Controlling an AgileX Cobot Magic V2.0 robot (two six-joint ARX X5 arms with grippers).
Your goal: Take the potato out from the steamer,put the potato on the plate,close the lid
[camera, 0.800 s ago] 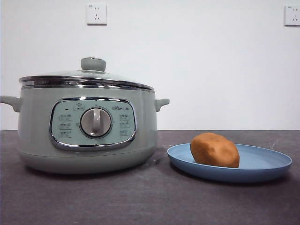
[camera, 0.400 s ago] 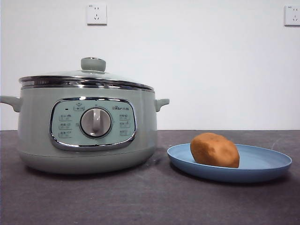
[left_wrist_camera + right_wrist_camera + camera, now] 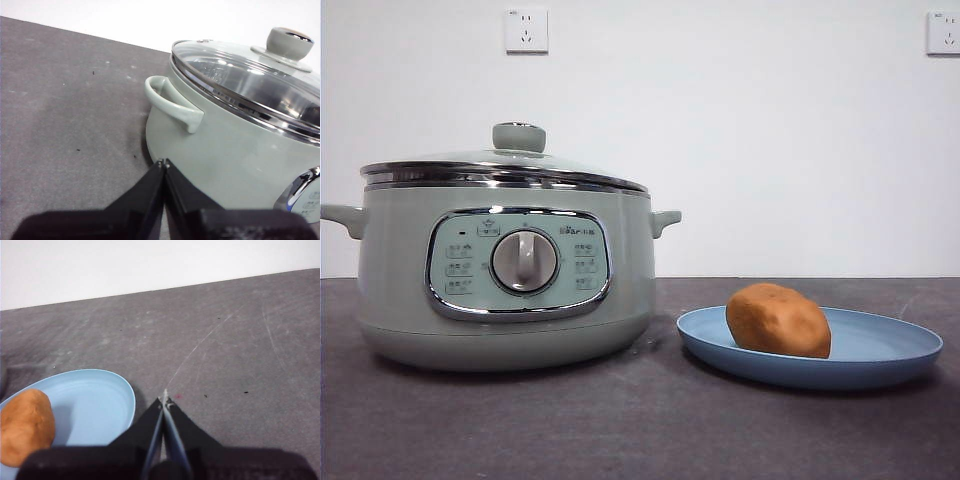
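Potato (image 3: 778, 320) is already lying on the blue plate (image 3: 880, 350), looking firm, matte-skinned and easy to pinch across its middle, while the glass lid (image 3: 470, 165) is sitting on the steamer (image 3: 390, 270), its knob (image 3: 519, 137) the obvious hold. Left gripper (image 3: 164, 163) is idling beside the steamer's handle (image 3: 172, 102), fingers pressed together, gripping nothing; right gripper (image 3: 164, 400) is hovering over the tabletop (image 3: 225, 340) near the plate, likewise closed and empty.

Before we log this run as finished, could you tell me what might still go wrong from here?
Little looks left to fail. The potato sits off-centre on the shallow plate, so a bump might roll it off. The left hand rests shut close to the steamer wall below its handle; a careless retreat could nudge the pot or its lid.
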